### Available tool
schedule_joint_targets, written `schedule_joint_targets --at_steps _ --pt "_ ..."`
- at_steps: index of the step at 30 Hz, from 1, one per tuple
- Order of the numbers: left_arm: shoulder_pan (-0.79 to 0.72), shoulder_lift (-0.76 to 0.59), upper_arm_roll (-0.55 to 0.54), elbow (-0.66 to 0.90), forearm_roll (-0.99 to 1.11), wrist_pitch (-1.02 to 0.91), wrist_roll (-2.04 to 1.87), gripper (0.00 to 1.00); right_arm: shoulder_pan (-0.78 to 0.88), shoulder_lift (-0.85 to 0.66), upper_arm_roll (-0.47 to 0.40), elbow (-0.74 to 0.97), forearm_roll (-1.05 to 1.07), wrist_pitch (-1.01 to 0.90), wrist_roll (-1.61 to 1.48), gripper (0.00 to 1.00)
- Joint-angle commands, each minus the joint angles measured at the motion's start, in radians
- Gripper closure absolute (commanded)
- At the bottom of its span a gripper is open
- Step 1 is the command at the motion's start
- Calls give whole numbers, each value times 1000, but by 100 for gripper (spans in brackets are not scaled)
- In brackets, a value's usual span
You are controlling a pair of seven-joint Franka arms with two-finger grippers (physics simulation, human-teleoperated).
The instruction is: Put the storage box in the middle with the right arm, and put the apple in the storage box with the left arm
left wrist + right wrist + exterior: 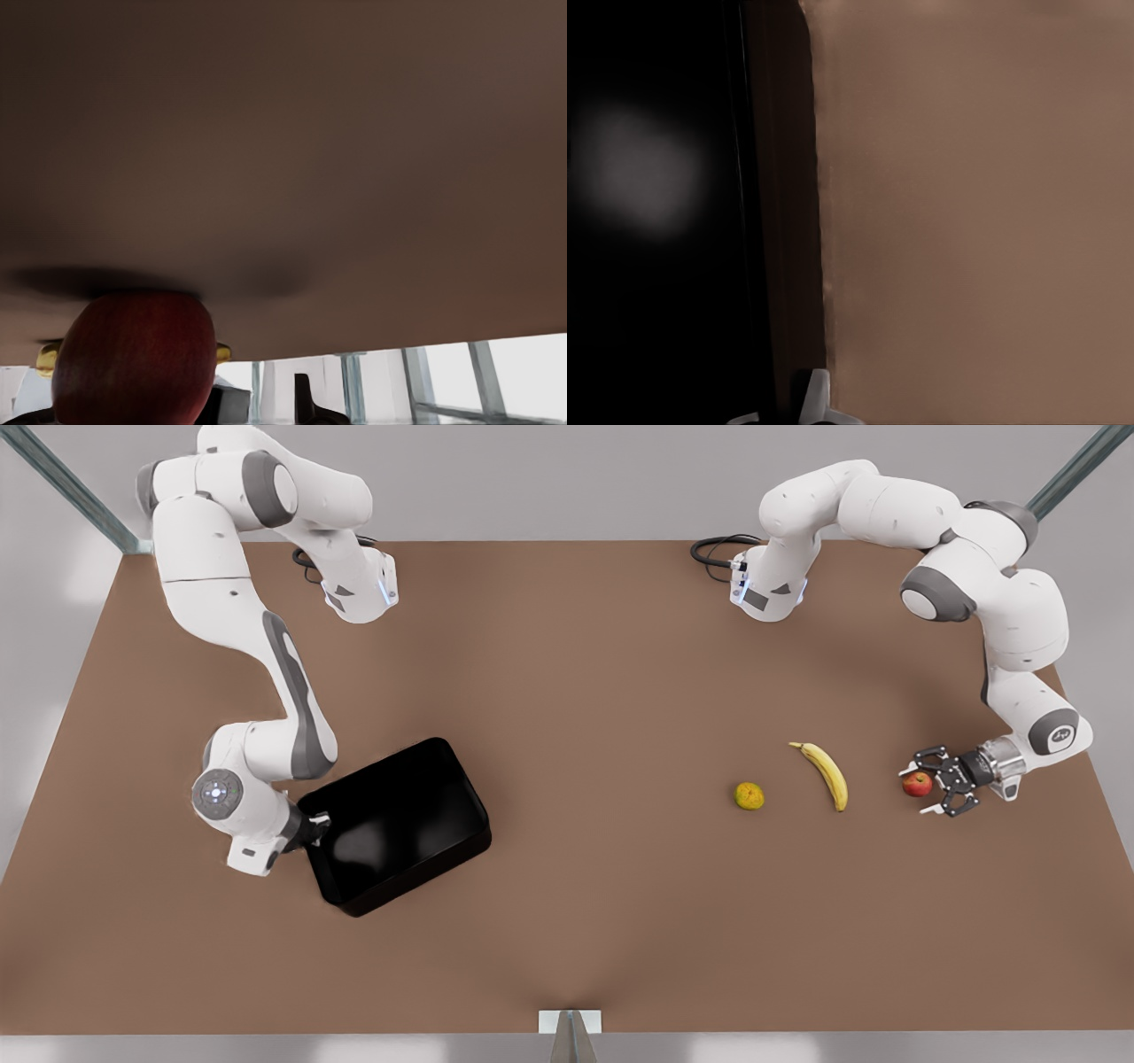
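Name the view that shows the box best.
The front view: the whole box lies on the table, the right gripper at its rim. The right wrist view gives a black wall close up; the left wrist view, nothing useful.

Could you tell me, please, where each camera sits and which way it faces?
Front view: high above, looking down on the table, both arms, box, banana.
Left wrist view: on the left hand, facing the apple close up.
Right wrist view: on the right hand, facing the box wall.
Shared: the apple in front and left wrist views.
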Motion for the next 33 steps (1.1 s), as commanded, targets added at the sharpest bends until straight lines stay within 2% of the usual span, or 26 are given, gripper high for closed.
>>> schedule_joint_targets --at_steps 1,5,7,9,10,11,12,13,19,20,21,24,26,27,29,30,31,32,33 --pt "0 0 -10 0 -9 8 0 0 17 15 1 20 -2 -1 0 79" --pt "0 8 -19 -2 -20 45 -3 2 152 157 43 176 158 0 2 79" --pt "0 8 -19 0 -16 43 -5 5 183 216 122 223 160 40 68 79" --pt "0 8 -19 -3 -16 42 -6 5 226 282 153 290 161 46 87 79" --pt "0 6 -19 -2 -16 43 -12 9 246 310 167 321 161 51 89 79" --pt "0 8 -19 -2 -16 43 -14 26 262 332 168 348 161 51 88 79" --pt "0 8 -19 -3 -16 43 -15 42 262 348 188 361 163 51 89 74" --pt "0 6 -19 -2 -16 43 -14 53 262 362 188 368 176 53 84 0" --pt "0 6 -19 0 -16 43 -12 56 259 359 188 376 196 51 81 0" --pt "0 3 -19 2 -15 43 -15 63 258 359 188 379 198 49 80 0" --pt "0 -3 -16 3 -13 36 -18 79 258 359 188 379 198 49 80 0" --pt "-1 -57 -13 55 -3 29 -156 79 252 358 187 401 198 36 80 0" --pt "-12 -115 -33 60 17 31 -207 79 224 336 184 436 198 -41 74 0" --pt "-46 -178 -67 58 72 37 -238 79 184 307 182 457 196 -142 72 0" --pt "-101 -239 -94 48 112 43 -274 79 68 208 178 513 189 -412 68 0" --pt "-130 -258 -124 48 140 69 -290 79 26 76 149 462 135 -515 77 0" --pt "-182 -284 -124 49 149 75 -334 79 26 -41 78 440 60 -660 83 0" --pt "-187 -308 -190 54 186 103 -382 79 22 -130 26 410 9 -748 83 0" --pt "-199 -321 -255 71 233 144 -445 79 -29 -250 24 303 -17 -745 88 0"
